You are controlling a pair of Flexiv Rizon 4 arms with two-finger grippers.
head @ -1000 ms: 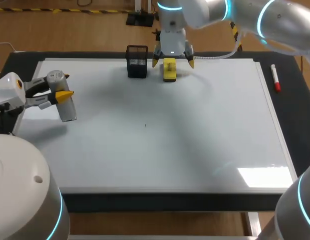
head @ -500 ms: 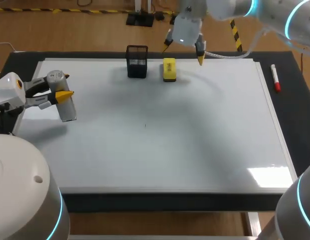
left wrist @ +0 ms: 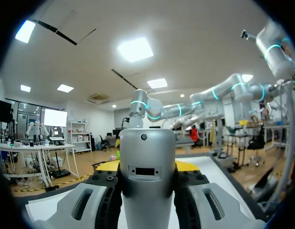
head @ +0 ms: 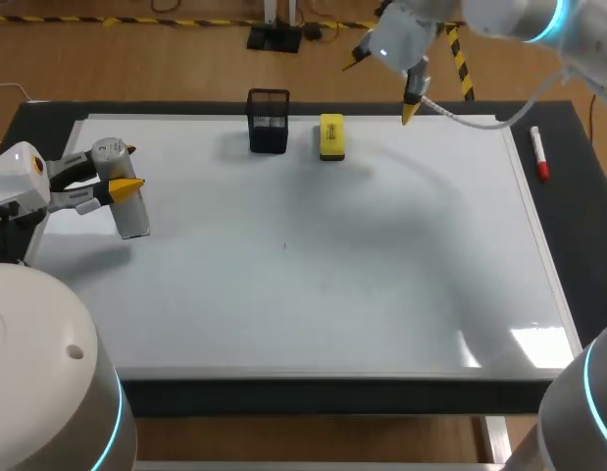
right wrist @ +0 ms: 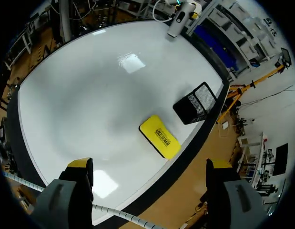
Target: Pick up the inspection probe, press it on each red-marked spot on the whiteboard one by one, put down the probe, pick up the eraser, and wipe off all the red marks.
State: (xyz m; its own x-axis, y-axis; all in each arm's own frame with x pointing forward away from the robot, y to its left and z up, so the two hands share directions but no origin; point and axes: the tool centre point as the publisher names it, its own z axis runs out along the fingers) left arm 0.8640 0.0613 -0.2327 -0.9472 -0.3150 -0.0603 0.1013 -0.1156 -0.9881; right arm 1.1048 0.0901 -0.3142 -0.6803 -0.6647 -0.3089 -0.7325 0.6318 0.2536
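The left gripper [head: 126, 167] pinches the probe [head: 133, 214] over the whiteboard's [head: 313, 285] left side, while the right gripper [head: 380, 86] hangs spread wide near the yellow eraser [head: 331, 135].

Whiteboard [head: 381, 275] glossy w/ glare, eraser [head: 331, 135] smooth yellow plastic, holder [head: 269, 122] black wire mesh, probe [head: 132, 214] matt grey metal-looking.

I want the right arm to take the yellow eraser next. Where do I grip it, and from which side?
Come straight down from above and close the fingers across the eraser at its narrow width, on the two long sides near the middle. It lies flat on the whiteboard, so only the underside is covered. The mesh holder beside it stands apart, likely leaving finger room.
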